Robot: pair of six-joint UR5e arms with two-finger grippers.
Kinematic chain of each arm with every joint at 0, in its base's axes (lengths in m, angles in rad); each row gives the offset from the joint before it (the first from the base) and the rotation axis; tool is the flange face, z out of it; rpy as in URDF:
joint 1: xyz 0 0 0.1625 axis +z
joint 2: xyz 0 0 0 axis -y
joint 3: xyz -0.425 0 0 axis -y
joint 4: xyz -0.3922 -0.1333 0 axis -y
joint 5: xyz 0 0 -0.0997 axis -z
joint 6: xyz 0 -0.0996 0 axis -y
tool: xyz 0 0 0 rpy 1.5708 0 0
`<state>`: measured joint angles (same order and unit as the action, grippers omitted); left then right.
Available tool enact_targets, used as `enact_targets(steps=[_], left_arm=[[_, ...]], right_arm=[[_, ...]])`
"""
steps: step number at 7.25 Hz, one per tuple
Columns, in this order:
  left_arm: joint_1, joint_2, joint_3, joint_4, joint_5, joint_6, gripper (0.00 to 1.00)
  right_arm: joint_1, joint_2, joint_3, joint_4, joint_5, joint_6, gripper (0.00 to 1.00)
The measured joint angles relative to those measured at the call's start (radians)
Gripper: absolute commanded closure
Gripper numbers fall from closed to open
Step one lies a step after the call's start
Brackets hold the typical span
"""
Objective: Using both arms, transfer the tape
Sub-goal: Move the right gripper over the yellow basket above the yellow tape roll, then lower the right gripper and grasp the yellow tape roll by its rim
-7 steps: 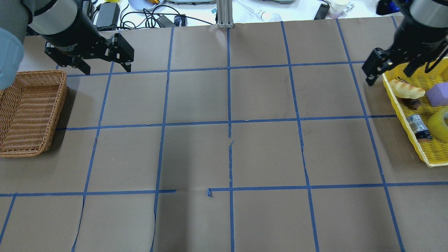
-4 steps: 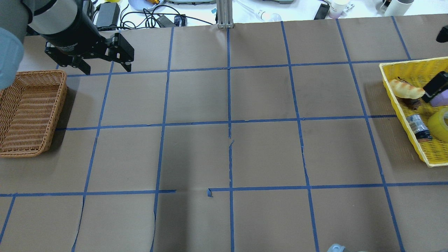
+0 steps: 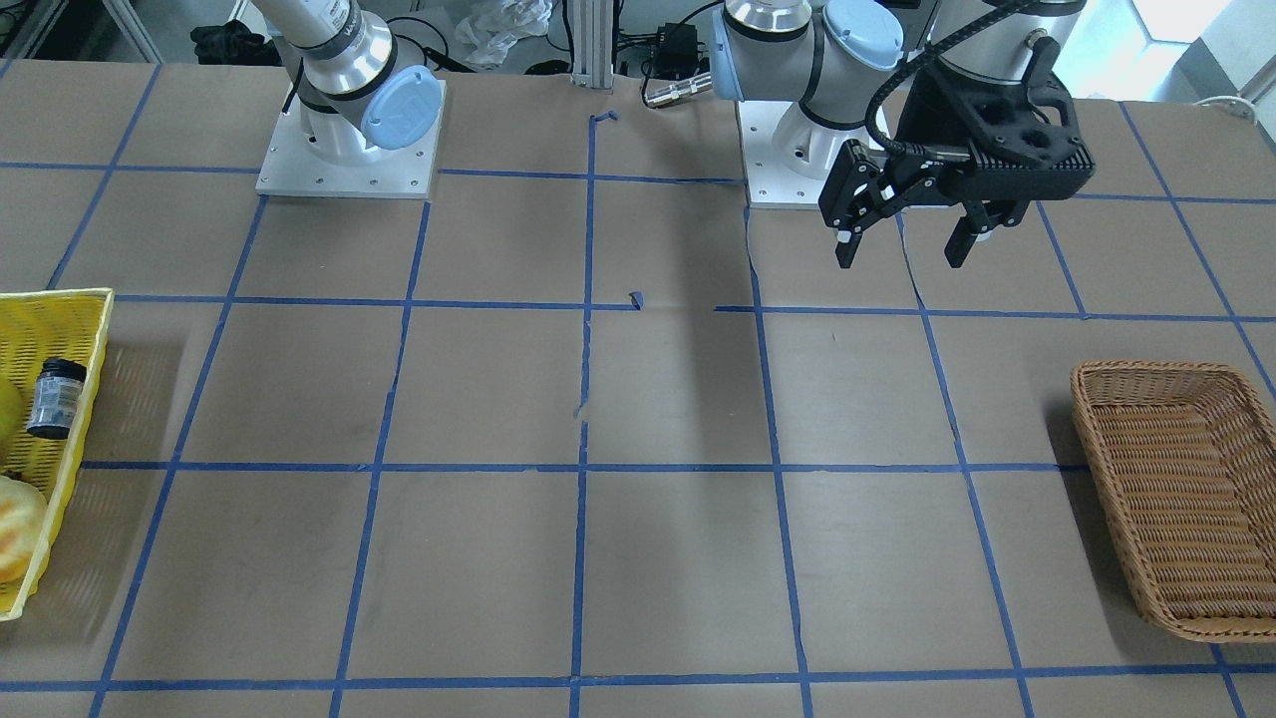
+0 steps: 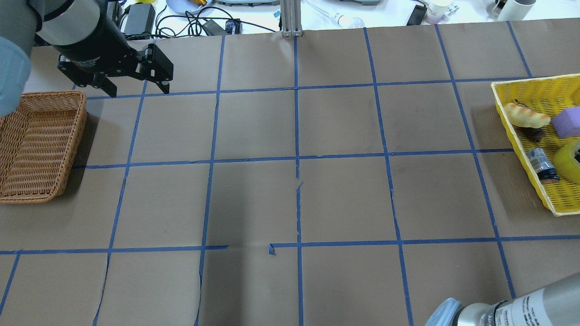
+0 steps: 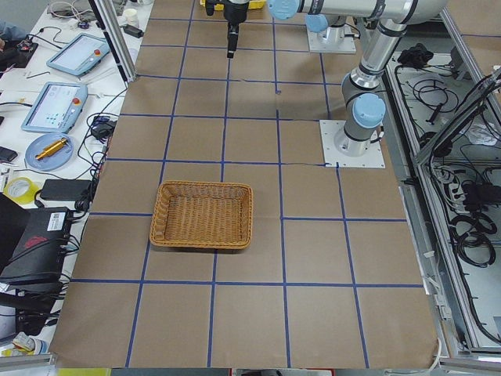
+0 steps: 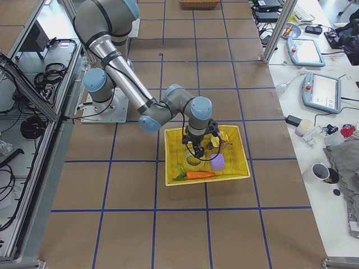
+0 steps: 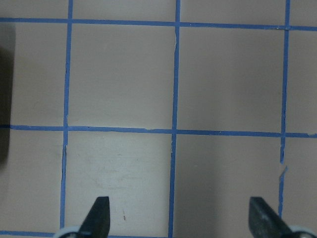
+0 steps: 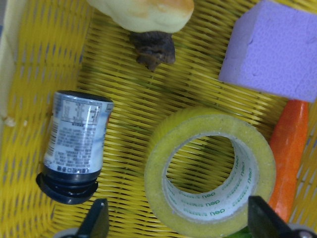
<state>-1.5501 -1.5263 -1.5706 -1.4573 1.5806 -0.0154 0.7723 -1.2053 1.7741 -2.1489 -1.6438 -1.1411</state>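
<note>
Fingers (image 8: 97, 217) wide apart and empty above the tape (image 8: 198, 121); lowered off-centre, the right gripper (image 8: 176, 218) could clip the neighbouring bottle (image 8: 74, 139)

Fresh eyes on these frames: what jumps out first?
The right end effector hangs open over the yellow tape roll, which lies flat in the crowded yellow tray on the robot's right. On the opposite side, the left end effector hovers open near an empty wicker basket.

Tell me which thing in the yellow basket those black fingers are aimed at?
The yellow tape roll, off-centre between the fingers; the bottle lies aside.
</note>
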Motion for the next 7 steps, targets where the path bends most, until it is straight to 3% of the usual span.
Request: enact_targets(steps=[3, 4, 5, 7], left_arm=[[0.0, 0.0, -0.001, 0.0, 0.001, 0.004, 0.0], [0.0, 0.0, -0.001, 0.0, 0.001, 0.004, 0.0], [0.0, 0.0, -0.002, 0.0, 0.001, 0.004, 0.0], [0.0, 0.001, -0.002, 0.0, 0.002, 0.006, 0.0]], right_arm=[[-0.011, 0.061, 0.013, -0.015, -0.055, 0.146, 0.01], [-0.011, 0.067, 0.027, -0.016, -0.067, 0.177, 0.43], [-0.011, 0.07, 0.041, -0.017, -0.068, 0.208, 0.53], [-0.006, 0.071, 0.049, -0.016, -0.067, 0.253, 0.5]])
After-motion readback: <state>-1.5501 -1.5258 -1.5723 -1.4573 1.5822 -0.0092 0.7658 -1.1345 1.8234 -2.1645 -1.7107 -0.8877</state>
